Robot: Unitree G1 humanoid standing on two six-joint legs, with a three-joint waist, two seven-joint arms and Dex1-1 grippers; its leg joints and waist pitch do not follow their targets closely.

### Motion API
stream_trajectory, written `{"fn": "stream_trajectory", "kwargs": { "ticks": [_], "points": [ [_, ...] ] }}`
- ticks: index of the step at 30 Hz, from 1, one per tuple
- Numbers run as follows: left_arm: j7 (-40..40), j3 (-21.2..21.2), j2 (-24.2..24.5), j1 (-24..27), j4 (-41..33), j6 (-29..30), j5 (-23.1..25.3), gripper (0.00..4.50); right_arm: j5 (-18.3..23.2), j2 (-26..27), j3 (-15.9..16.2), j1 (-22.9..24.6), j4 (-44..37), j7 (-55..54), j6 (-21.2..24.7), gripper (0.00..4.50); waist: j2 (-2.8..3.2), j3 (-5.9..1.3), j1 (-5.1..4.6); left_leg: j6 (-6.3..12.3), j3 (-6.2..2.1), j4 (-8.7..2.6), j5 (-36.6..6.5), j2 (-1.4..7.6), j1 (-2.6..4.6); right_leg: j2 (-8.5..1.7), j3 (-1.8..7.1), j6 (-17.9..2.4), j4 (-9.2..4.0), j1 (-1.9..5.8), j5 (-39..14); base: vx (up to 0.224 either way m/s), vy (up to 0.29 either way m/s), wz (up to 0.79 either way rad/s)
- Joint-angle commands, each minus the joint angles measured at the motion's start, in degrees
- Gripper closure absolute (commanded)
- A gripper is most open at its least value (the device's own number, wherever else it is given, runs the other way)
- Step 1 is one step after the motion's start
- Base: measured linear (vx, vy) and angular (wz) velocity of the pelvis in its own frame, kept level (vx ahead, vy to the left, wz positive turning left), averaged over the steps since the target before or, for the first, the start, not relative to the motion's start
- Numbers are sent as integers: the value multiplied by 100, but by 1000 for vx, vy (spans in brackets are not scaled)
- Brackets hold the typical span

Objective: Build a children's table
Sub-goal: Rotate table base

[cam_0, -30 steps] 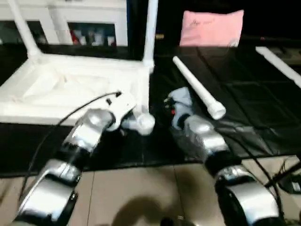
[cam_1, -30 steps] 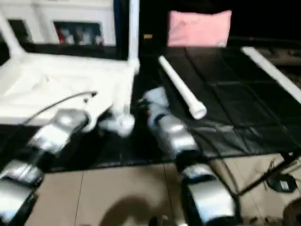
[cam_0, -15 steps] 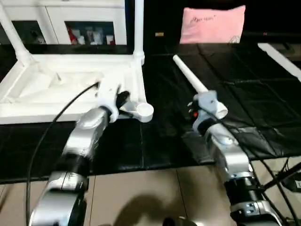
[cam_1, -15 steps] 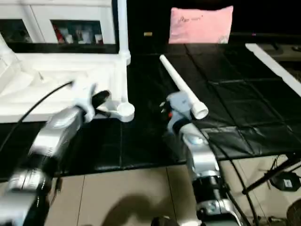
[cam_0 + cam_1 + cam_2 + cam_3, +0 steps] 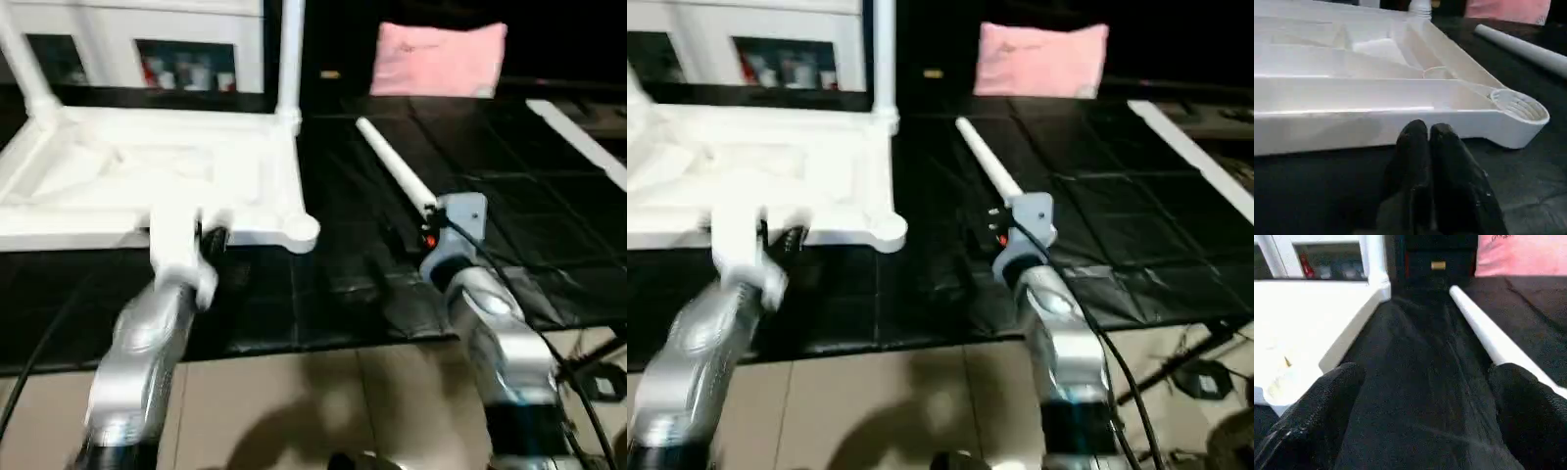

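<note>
— Both my arms have moved apart since a second ago. What's underfoot?

— Black matting (image 5: 509,206) over tan floor tiles (image 5: 294,401), a pink pillow (image 5: 438,59) behind.

— And the table?

— Upside down, white ribbed plastic table (image 5: 147,176), two legs up, one loose leg (image 5: 392,171) beside my right gripper (image 5: 1425,382), fingers wide apart. Left gripper (image 5: 1428,134) pressed together at its rim.

the right gripper (image 5: 1425,396) has its two black fingers (image 5: 1317,416) spread wide apart, with nothing between them but the black mat (image 5: 1420,362). a long white leg (image 5: 1493,340) lies on the mat and runs close by one finger. the white table top (image 5: 1308,318) lies on the other side. a second leg (image 5: 1375,259) stands up from its far corner. behind it is a white cabinet (image 5: 1327,254), and a pink pillow (image 5: 1520,254) sits at the back.
</note>
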Motion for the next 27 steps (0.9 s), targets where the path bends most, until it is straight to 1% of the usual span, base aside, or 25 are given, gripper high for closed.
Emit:
{"fn": "stream_trajectory", "kwargs": {
  "ticks": [1, 2, 3, 4, 5, 6, 7, 8, 10, 12, 13, 14, 15, 16, 17, 18, 19, 20, 21, 22, 23, 24, 25, 26, 27],
  "points": [
    [46, -36, -24, 0, -340, -96, 0, 384, -14, -70, 0, 68, -222, 13, 77, 0, 62, -352, -9, 249, 169, -416, -1231, -164, -104, -112, 169, 145, -495, 385, -2568, 0, 0, 0],
    [129, 22, -104, -5, -410, -103, -36, 372, -25, -81, 16, 141, -280, 30, 53, 0, 93, -349, -18, 261, 175, -415, -1272, -170, -93, -104, 186, 99, -501, 369, -2513, 0, 0, 0],
    [174, 46, -127, -28, -417, -84, -38, 365, -24, -104, 49, 179, -311, 78, 59, 0, 172, -349, 9, 246, 173, -414, -1285, -176, -83, -107, 191, 56, -492, 375, -2454, 0, 0, 0],
    [239, 23, -119, -43, -448, -48, 26, 360, 15, -139, 85, 239, -394, 107, 105, 0, 110, -354, 2, 258, 179, -408, -1267, -176, -97, -95, 192, 57, -490, 385, -2384, 0, 0, 0],
    [289, -4, -98, -68, -417, -34, 105, 360, 14, -163, 111, 276, -432, 104, 101, 0, 172, -354, 17, 250, 166, -419, -1265, -180, -97, -96, 197, 46, -473, 396, -2347, 0, 0, 0],
    [307, -12, -98, -80, -396, -26, 126, 340, 23, -173, 118, 300, -452, 104, 101, 0, 143, -356, 4, 265, 178, -410, -1251, -187, -104, -91, 201, 66, -493, 395, -2339, 0, 0, 0],
    [314, 2, -118, -110, -358, -59, 121, 328, -71, -222, 152, 318, -451, 66, 38, 0, 164, -362, 2, 261, 170, -410, -1226, -194, -117, -92, 201, 75, -487, 409, -2315, 0, 0, 0],
    [322, 12, -127, -128, -342, -61, 116, 322, -115, -238, 161, 321, -441, 47, 3, 0, 151, -369, 1, 262, 171, -404, -1218, -199, -116, -90, 197, 80, -481, 413, -2321, 0, 0, 0],
    [338, 48, -102, -248, -265, -160, 130, 313, -157, -226, 130, 318, -401, 0, -119, 0, 174, -369, -4, 255, 171, -399, -1246, -206, -118, -92, 196, 91, -493, 406, -2391, 0, 0, 0],
    [365, 91, -102, -310, -256, -191, 121, 286, -176, -246, 151, 315, -422, 8, -70, 0, 167, -370, -9, 255, 169, -397, -1269, -211, -114, -88, 190, 102, -499, 408, -2433, 0, 0, 0],
    [345, 123, -103, -341, -268, -173, 64, 279, -49, -198, 95, 309, -485, 0, 82, 0, 163, -373, -13, 263, 168, -395, -1277, -211, -109, -86, 191, 101, -497, 408, -2435, 0, 0, 0],
    [343, 128, -101, -347, -269, -171, 58, 279, -15, -180, 78, 307, -499, -3, 103, 0, 166, -376, -10, 260, 163, -397, -1269, -206, -109, -91, 191, 87, -489, 409, -2413, 0, 0, 0],
    [313, 162, -79, -391, -277, -153, 0, 269, 214, -45, -62, 285, -609, -95, 243, 0, 164, -374, -22, 271, 169, -396, -1259, -209, -107, -83, 196, 74, -487, 407, -2374, 0, 0, 0],
    [280, 174, -79, -402, -277, -137, -48, 257, 266, -27, -85, 275, -631, -109, 301, 0, 161, -380, -19, 263, 162, -399, -1242, -204, -109, -92, 197, 51, -474, 410, -2361, 0, 0, 0],
    [280, 179, -58, -406, -267, -120, -37, 257, 168, -94, -22, 264, -618, -114, 212, 0, 154, -383, -16, 263, 164, -399, -1223, -198, -103, -92, 199, 43, -475, 407, -2329, 0, 0, 0],
    [295, 182, -37, -403, -245, -156, 3, 243, -5, -201, 72, 262, -574, -116, 70, 0, 168, -387, -5, 235, 155, -403, -1150, -182, -103, -93, 205, 5, -450, 415, -2190, 0, 0, 0],
    [309, 184, -23, -400, -222, -191, 39, 228, -127, -275, 140, 262, -534, -111, -39, 0, 149, -388, -2, 225, 167, -394, -1087, -188, -107, -90, 213, -24, -435, 421, -2083, 0, 0, 0],
    [326, 211, -31, -379, -186, -247, 49, 228, -133, -305, 145, 284, -457, -21, -302, 0, 147, -386, -3, 238, 175, -394, -1091, -191, -107, -90, 218, -32, -437, 419, -2081, 0, 0, 0],
    [320, 216, -38, -368, -172, -294, 46, 228, -119, -301, 123, 295, -441, -17, -335, 0, 106, -383, 8, 271, 185, -385, -1115, -202, -106, -100, 216, -17, -450, 413, -2197, 0, 0, 0],
    [355, 239, -91, -348, -157, -369, 33, 218, -20, -262, 42, 308, -441, 9, -344, 0, 90, -381, 1, 291, 186, -387, -1126, -202, -114, -97, 217, 7, -454, 413, -2280, 0, 0, 0],
    [355, 239, -91, -348, -157, -369, 33, 203, -20, -262, 42, 308, -441, 9, -344, 0, 102, -381, 5, 300, 184, -386, -1128, -204, -119, -101, 216, 18, -454, 416, -2317, 0, 0, 0],
    [382, 238, -120, -341, -150, -458, 54, 192, 126, -215, -28, 304, -471, 76, -283, 0, 88, -384, 3, 308, 182, -387, -1122, -198, -116, -102, 217, 36, -457, 413, -2345, 0, 0, 0],
    [409, 220, -89, -335, -172, -383, 104, 185, 321, -169, -57, 314, -530, 221, -198, 0, 96, -386, 3, 312, 179, -388, -1125, -194, -119, -104, 217, 39, -451, 414, -2338, 0, 0, 0],
    [423, 222, -77, -336, -173, -353, 112, 181, 352, -161, -58, 322, -558, 236, -170, 0, 100, -383, 3, 324, 179, -391, -1148, -192, -115, -100, 214, 48, -455, 410, -2347, 0, 0, 0],
    [455, 247, -72, -344, -172, -293, 98, 172, 358, -156, -45, 339, -608, 218, -116, 0, 85, -382, -6, 331, 179, -389, -1147, -191, -116, -99, 214, 61, -458, 410, -2357, 0, 0, 0]
  ]
}}
